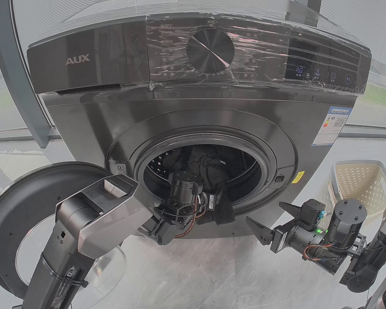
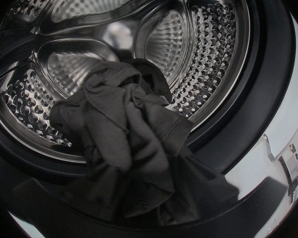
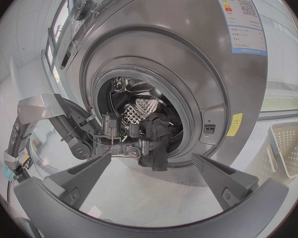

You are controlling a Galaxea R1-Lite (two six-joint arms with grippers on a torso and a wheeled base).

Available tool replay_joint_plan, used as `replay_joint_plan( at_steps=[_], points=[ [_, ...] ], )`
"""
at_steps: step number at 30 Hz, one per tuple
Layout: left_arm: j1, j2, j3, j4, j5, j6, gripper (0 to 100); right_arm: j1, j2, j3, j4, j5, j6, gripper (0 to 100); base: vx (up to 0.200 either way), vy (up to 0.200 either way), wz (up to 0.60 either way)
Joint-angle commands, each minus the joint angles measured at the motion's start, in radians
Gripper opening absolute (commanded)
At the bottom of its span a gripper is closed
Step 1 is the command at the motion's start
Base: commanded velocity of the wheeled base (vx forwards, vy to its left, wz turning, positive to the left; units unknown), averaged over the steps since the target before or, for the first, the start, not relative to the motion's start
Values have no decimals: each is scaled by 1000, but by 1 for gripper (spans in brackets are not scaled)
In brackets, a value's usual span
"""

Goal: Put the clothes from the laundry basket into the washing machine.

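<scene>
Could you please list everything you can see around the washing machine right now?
washing machine: one, dark grey, straight ahead
door: one, dark rim, clear window, swung open on the robot's left
drum: one, shiny perforated steel, inside the opening
dark garment: one bundle, black, in the drum mouth, part hanging over the front lip
laundry basket: one, cream, on the floor right of the machine
dial: one, silver, middle of the control panel
energy label: one, blue and white, front upper right
yellow sticker: one, right of the opening
floor: grey tiles
left gripper: black, at the drum mouth, against the garment
right gripper: dark grey, open, empty, low, right of the opening
</scene>
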Motion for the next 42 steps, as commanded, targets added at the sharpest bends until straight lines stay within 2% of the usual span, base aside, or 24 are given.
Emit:
replay_joint_plan(
  at_steps=[1, 5, 7, 15, 18, 23, 24, 27, 30, 35, 42],
  points=[
    [0, 27, -18, 0, -2, -1, 0, 0, 0, 0, -1, 0, 0, 100, 0, 0, 0],
    [-2, 30, -49, -4, 1, -6, 0, 0, 0, -1, -1, 0, 0, 100, 0, 0, 0],
    [-2, 33, -113, 0, 13, -15, 0, 0, -1, -1, -1, 0, 0, 100, 0, 0, 0],
    [29, 39, -299, -3, 62, -17, 0, -2, -3, -1, -1, 0, 0, 100, 0, 0, 0],
    [38, 51, -365, -3, 67, -18, 0, -2, -3, -1, -1, 0, 0, 100, 0, 0, 0],
    [43, 59, -371, -12, 76, -17, 0, -3, -3, -1, -1, 0, -1, 100, 0, 0, 0],
    [43, 59, -366, -15, 76, -17, 100, -3, -3, -1, -1, 0, 0, 100, 0, 0, 0],
    [34, 57, -352, -15, 76, -21, 100, -6, -3, -1, -1, 2, -1, 100, 0, 0, 0],
    [26, 37, -274, -1, 74, -26, 100, -6, -3, -1, -1, 2, -1, 100, 0, 0, 0],
    [17, 21, -153, -3, 54, -18, 100, -5, -3, -1, -1, 2, -1, 100, 0, 0, 0],
    [18, 42, -133, 2, 41, -17, 100, -3, 0, -1, -1, 2, -1, 100, 0, 0, 0]
  ],
)
